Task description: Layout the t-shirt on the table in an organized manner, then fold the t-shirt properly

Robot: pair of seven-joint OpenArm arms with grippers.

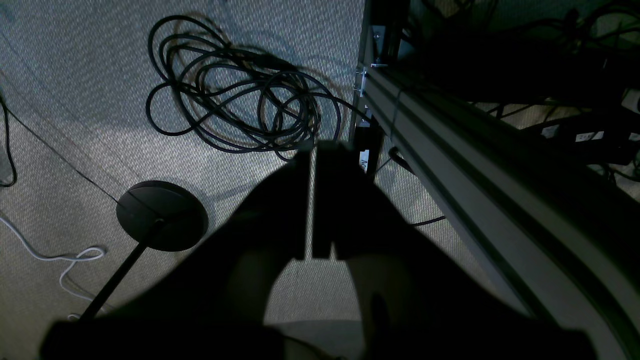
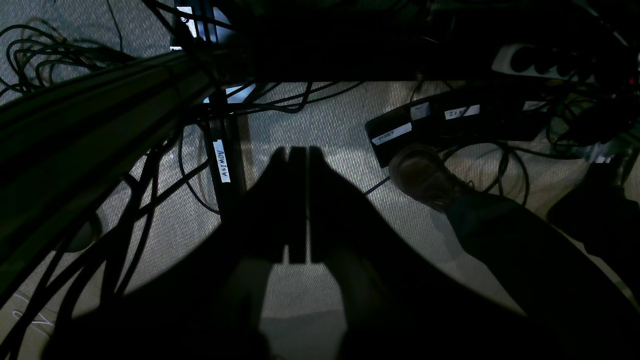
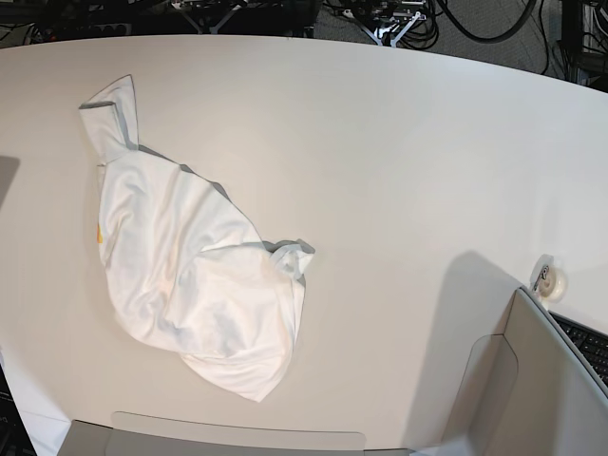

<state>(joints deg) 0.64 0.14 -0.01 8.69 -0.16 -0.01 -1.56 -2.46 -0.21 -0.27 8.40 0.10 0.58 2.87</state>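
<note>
Nothing is done yet, by the look of it: the crumpled white cotton t-shirt (image 3: 195, 275) lies bunched, plain side up, on the left part of the wide off-white counter (image 3: 399, 152). Spreading and folding remain. Left claw (image 1: 315, 200) and right claw (image 2: 298, 205) hang pressed together, empty, over grey carpet (image 1: 75, 75).

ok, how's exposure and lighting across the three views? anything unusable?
Base view: evenly lit, sharp, the t-shirt reads clearly on the table, soft shadows at lower right. Left wrist view: underexposed, the left claw a black silhouette against lit carpet, cable coil legible. Right wrist view: darker still, the right claw silhouetted; only the labels stand out.
</note>
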